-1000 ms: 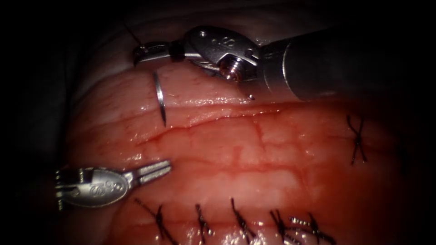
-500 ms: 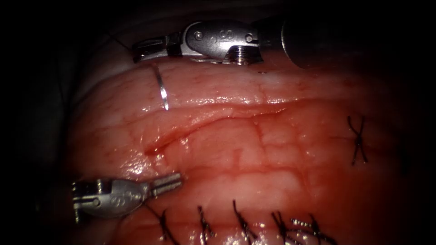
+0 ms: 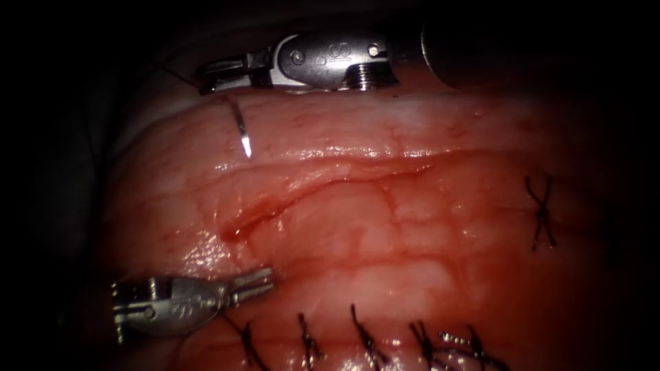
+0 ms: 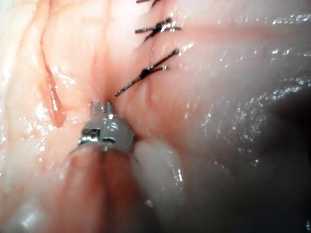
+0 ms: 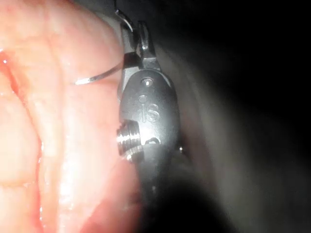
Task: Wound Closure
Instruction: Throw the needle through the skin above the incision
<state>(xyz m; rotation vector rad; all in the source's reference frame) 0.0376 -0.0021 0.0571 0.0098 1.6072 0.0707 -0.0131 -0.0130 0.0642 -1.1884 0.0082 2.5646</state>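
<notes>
Needle (image 3: 240, 130) is what I am watching, but I read the field from the left. My left tool (image 3: 251, 282) lies low on the tissue (image 3: 412, 233), its jaws slightly parted on nothing, tips resting just above the left end of the row of dark stitches (image 3: 306, 340); the left wrist view shows the same slightly parted tips (image 4: 103, 108) against the wet surface near a stitch (image 4: 146, 74). A little further right the cut (image 3: 302, 192) opens, its left end gaping and red, running up and right across the tissue.

Above that end hangs the needle, held near its rear end by my right tool (image 3: 223, 75), jaws pinching it. Its point is down and free, not in the tissue, on the far side of the cut. The right wrist view shows the curve (image 5: 99, 76) sweeping off the jaws (image 5: 133, 48) towards the tissue edge. Dark thread (image 3: 180, 77) trails from the jaws to the left.

I judge the needle stiff, light and slick when wet, apt to swivel in the jaws; grasp it flat on the body, back from the point. The tissue looks soft and slippery and would tear if pulled.

Far right sits one crossed stitch (image 3: 542, 213).
</notes>
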